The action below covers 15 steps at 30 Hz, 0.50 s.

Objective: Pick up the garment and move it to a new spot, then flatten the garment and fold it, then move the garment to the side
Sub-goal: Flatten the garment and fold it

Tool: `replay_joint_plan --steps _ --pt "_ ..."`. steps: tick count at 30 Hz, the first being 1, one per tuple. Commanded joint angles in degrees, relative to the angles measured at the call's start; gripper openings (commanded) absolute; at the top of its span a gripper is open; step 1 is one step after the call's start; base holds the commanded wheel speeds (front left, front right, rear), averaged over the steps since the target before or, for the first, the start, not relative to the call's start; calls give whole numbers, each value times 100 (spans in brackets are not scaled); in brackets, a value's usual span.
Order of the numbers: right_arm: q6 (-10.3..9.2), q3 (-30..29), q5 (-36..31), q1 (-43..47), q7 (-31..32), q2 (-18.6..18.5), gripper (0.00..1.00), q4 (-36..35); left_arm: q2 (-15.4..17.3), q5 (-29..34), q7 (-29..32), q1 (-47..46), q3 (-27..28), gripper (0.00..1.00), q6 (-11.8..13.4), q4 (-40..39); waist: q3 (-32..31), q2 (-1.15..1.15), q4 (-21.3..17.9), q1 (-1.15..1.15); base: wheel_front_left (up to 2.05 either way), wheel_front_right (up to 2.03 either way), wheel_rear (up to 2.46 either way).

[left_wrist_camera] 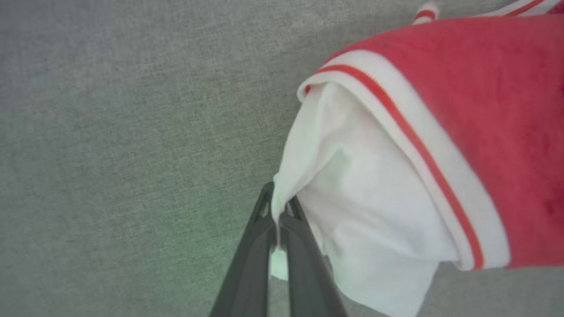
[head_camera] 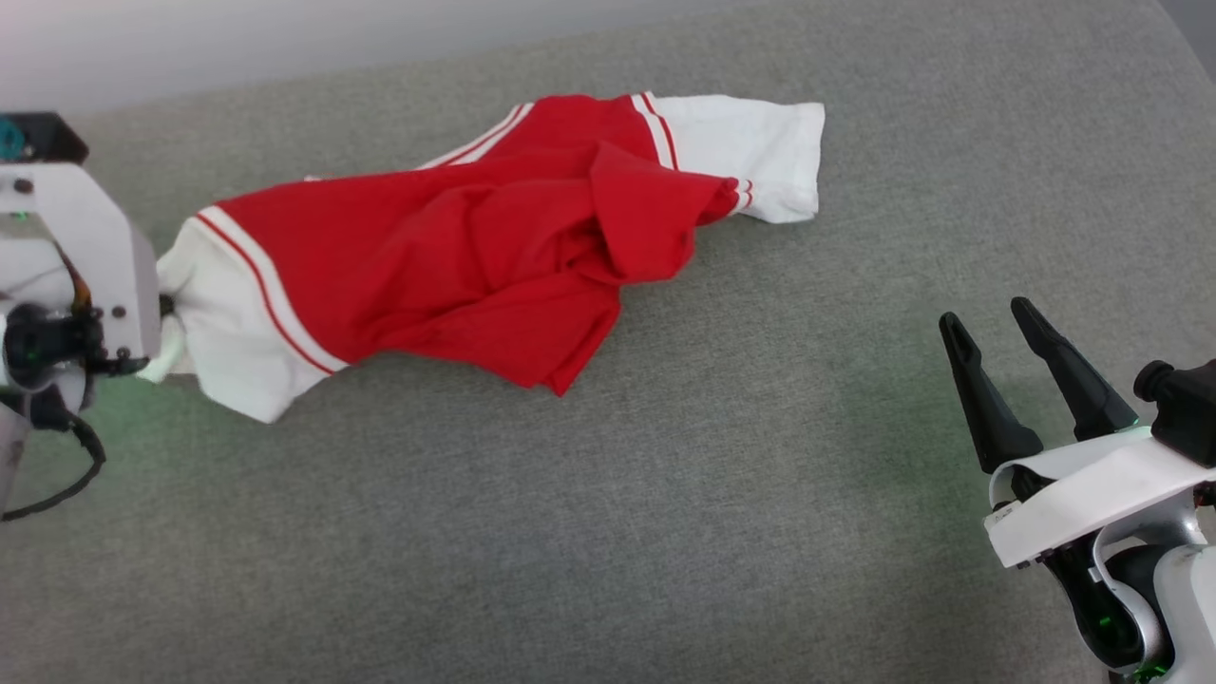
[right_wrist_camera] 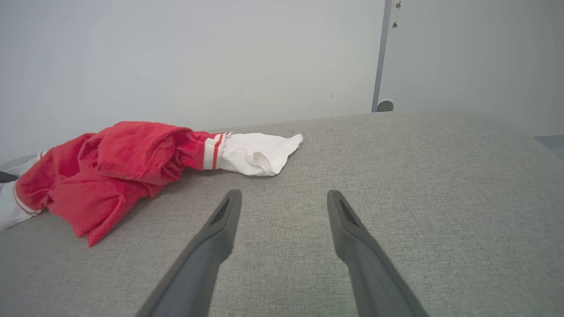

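The garment [head_camera: 456,256] lay crumpled on the grey cushioned surface [head_camera: 760,494], toward its far left. Its red body was bunched and doubled over itself. One white sleeve [head_camera: 237,332] was drawn out at the left end and the other [head_camera: 750,152] lay flat at the far right. The number on it did not show.

By the look of it, nothing was flattened or folded yet. The work seemed to be in its first step, the pick-up and move, with flattening, folding and setting aside all left to do.

The left gripper [left_wrist_camera: 278,207] was clamped on the edge of the left sleeve, a thin fold of white cloth pinched between its closed fingers. The right gripper [head_camera: 988,315] stood at the near right, well apart from the garment. Its fingers were spread wide over bare surface, holding and touching nothing.
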Motion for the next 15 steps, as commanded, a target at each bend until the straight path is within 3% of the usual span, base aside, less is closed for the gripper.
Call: replay_joint_plan --steps 1,4,5,6,7,9,11,12,15 --pt "0 3 70 -68 -30 -9 100 21 -32 32 -61 -71 -5 0 -61 132 78 0 -71 0 0 0 0" --pt "0 18 55 -115 -34 2 100 61 -104 68 -218 -100 -43 0 -180 437 71 0 -49 0 0 0 0" --pt "0 32 47 -127 -27 1 100 66 -132 93 -287 -110 -66 5 -214 518 60 0 -33 0 0 0 0" --pt "0 39 42 -117 -21 -2 100 78 -159 122 -360 -127 -82 21 -249 593 43 0 -12 0 0 0 0" --pt "0 39 42 -117 -21 -2 100 78 -159 122 -360 -127 -82 21 -249 593 43 0 -12 0 0 0 0" --pt "1 61 33 -115 -2 -14 100 98 -219 151 -535 -188 -95 49 -323 716 -4 0 37 0 0 0 0" --pt "0 68 25 -110 16 -40 100 108 -303 134 -714 -231 -79 93 -401 815 -69 0 98 0 0 0 0" --pt "0 68 18 -102 25 -52 100 119 -350 99 -801 -235 -57 100 -428 859 -114 0 134 0 0 0 0" --pt "0 73 7 -56 78 -102 100 131 -475 8 -1113 -219 3 100 -557 940 -268 0 267 0 0 0 0"
